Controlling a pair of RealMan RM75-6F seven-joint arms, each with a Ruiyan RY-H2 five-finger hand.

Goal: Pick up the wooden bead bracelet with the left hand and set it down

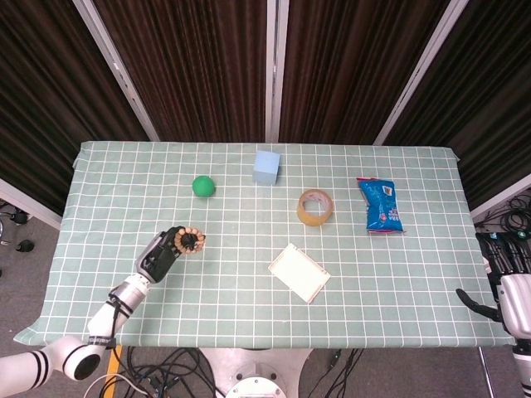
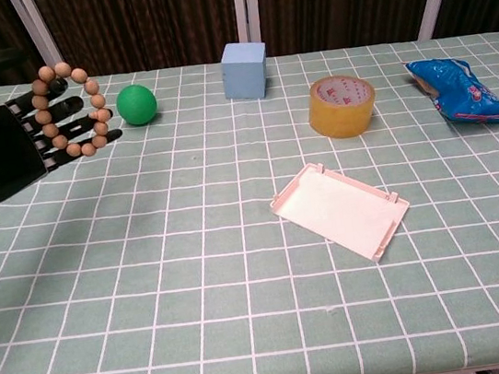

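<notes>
- The left hand (image 2: 2, 147), black, sits at the upper left of the chest view, raised above the bench (image 2: 197, 278), palm turned toward the camera with its fingers (image 2: 69, 129) stretched to the right
- A wooden bead bracelet (image 2: 71, 110) hangs looped over those fingers, a ring of round tan beads held clear of the cloth; the left hand is grasping it
- In the head view the same left hand (image 1: 166, 251) appears at the lower left of the frame, the bracelet (image 1: 190, 241) bunched at its fingertips
- The bench is covered by a pale green cloth with a white grid
- A green ball (image 2: 137, 104) lies just to the right of the bracelet in the chest view, not touching it
- A light blue cube (image 2: 244, 70) stands at the upper middle
- A roll of tan tape (image 2: 341, 106) lies flat right of the cube
- A blue snack bag (image 2: 464, 93) lies at the upper right
- A white rectangular tray (image 2: 340, 210) lies tilted near the middle of the frame
- The right hand (image 1: 510, 282) shows only in the head view, at the lower right edge beyond the bench, released, fingers apart and holding nothing
- Dark curtains fill the top of both views
</notes>
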